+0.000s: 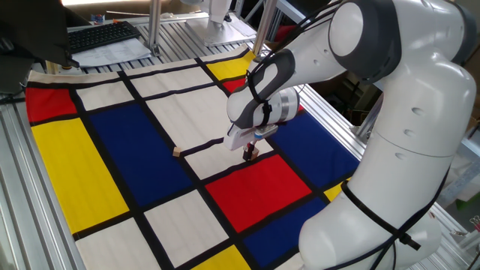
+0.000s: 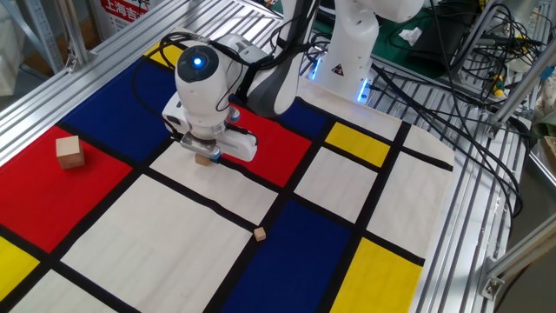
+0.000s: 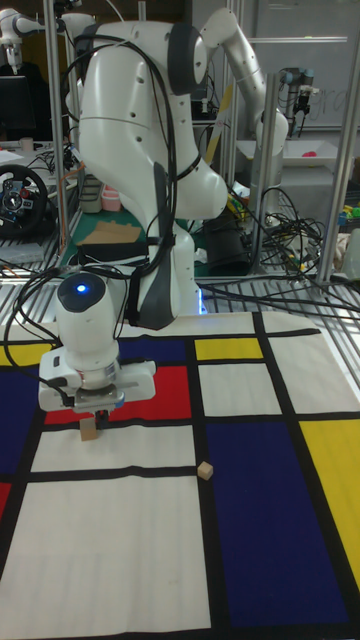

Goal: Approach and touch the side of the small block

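Note:
The small block (image 2: 202, 160) is a light-tan wooden cube on a white panel of the mat, just by the black line under the red panel. It also shows in the tall view, small block (image 3: 89, 433). My gripper (image 2: 209, 154) hangs down right beside it, fingers together and shut on nothing, tips right at the block's side. The gripper (image 3: 99, 418) sits at the block's right edge; contact looks likely but I cannot be sure. In one fixed view the gripper (image 1: 250, 153) hides most of the block.
A larger pale wooden cube (image 2: 69, 151) stands on the red panel to the left. A tiny wooden chip (image 2: 259, 233) lies on a black line toward the front, also seen as the chip (image 1: 177, 152) and chip (image 3: 205, 470). Aluminium rails and cables (image 2: 452, 69) border the mat.

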